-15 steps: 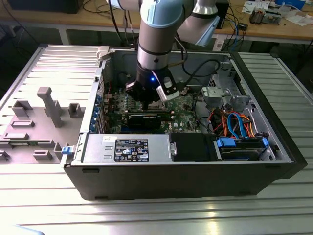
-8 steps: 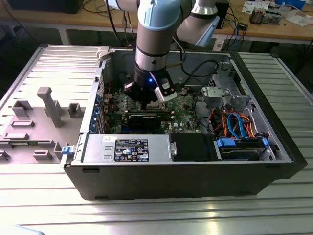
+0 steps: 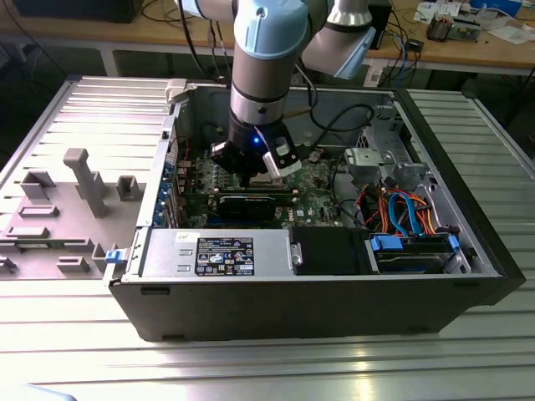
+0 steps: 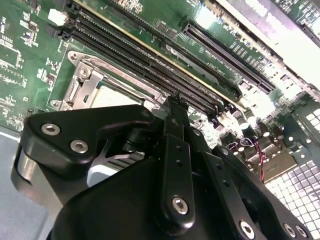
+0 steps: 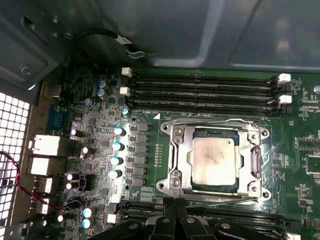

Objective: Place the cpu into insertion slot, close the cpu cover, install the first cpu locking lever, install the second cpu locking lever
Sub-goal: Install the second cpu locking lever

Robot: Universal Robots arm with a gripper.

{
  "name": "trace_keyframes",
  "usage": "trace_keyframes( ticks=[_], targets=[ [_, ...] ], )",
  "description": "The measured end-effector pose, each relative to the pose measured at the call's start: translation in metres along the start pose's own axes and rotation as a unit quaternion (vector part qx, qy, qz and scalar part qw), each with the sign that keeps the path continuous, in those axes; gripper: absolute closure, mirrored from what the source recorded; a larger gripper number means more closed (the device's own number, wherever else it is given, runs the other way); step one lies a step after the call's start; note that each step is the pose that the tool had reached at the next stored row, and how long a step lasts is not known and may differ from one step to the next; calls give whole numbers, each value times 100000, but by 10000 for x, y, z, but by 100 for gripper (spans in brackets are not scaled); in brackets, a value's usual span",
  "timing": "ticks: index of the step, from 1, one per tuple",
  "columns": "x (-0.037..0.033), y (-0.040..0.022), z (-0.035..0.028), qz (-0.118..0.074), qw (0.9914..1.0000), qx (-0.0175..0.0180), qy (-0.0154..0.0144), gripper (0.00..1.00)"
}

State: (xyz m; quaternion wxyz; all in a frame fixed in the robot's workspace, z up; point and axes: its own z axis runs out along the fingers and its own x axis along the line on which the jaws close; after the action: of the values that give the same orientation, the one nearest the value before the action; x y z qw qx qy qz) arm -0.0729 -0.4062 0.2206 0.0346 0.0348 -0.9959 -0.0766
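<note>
The gripper (image 3: 255, 167) hangs low inside the open computer case (image 3: 468, 251), just over the green motherboard (image 5: 150, 130); its fingers are closed, but whether they are holding anything, I cannot tell. In the first wrist view the cpu (image 5: 213, 159) already sits flat in the insertion slot (image 5: 190, 186), and the cpu cover (image 5: 256, 161) lies down around it, framing the chip. Its tip (image 5: 169, 204) rests at the socket's edge, likely working a locking lever.

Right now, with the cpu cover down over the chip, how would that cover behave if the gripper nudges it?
The cpu cover looks like thin sheet metal, so it is probably light and slightly springy. It lies flat around the cpu, so a sideways push likely would not shift it. The gripper sits at its edge.
</note>
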Motion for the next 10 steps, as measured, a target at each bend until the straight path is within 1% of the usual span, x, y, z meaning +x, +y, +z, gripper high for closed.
trace_keyframes(
  ticks=[4,7,10],
  targets=[
    [7,-21,1,-17,100000,-286,-11,89],
    [11,-46,0,-59,99997,-777,-46,89],
    [23,-82,-2,-94,99994,-1087,-65,89]
  ],
)
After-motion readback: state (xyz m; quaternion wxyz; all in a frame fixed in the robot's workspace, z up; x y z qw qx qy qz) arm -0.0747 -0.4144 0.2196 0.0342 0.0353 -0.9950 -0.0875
